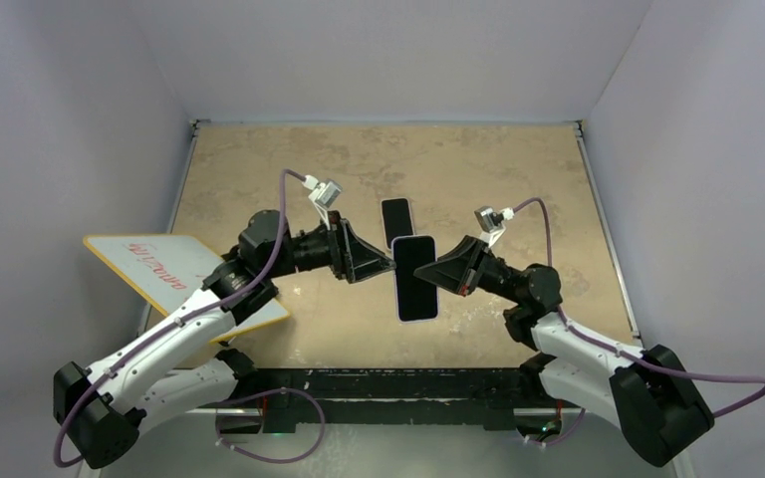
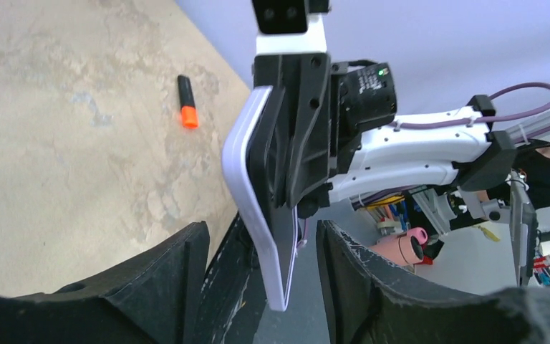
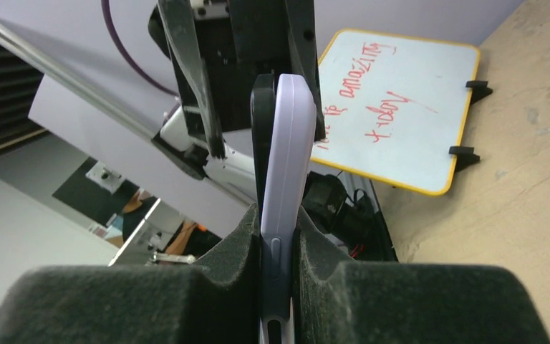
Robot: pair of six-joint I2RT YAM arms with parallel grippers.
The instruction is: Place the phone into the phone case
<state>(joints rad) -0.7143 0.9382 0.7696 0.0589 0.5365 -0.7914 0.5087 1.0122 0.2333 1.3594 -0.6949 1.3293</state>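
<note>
Right wrist view: right gripper [image 3: 279,229] clamped narrow on phone [image 3: 290,143], held aloft. Left gripper [image 2: 261,236] spread wide, straddling the phone's edge. Black slab [image 1: 395,221] on the table beside both grippers, probably the case, unfitted. Insertion still to do.

Red handwriting on the whiteboard [image 3: 401,107], near left of the table.
Words look like "amazing" and "today"; the start is hidden, and nothing else is readable.

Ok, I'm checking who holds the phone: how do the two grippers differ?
The right gripper is shut on the phone; the left gripper stands open around it. The right gripper carries the phone above the table; the left gripper carries nothing. Both have black fingers and meet at the phone.
</note>
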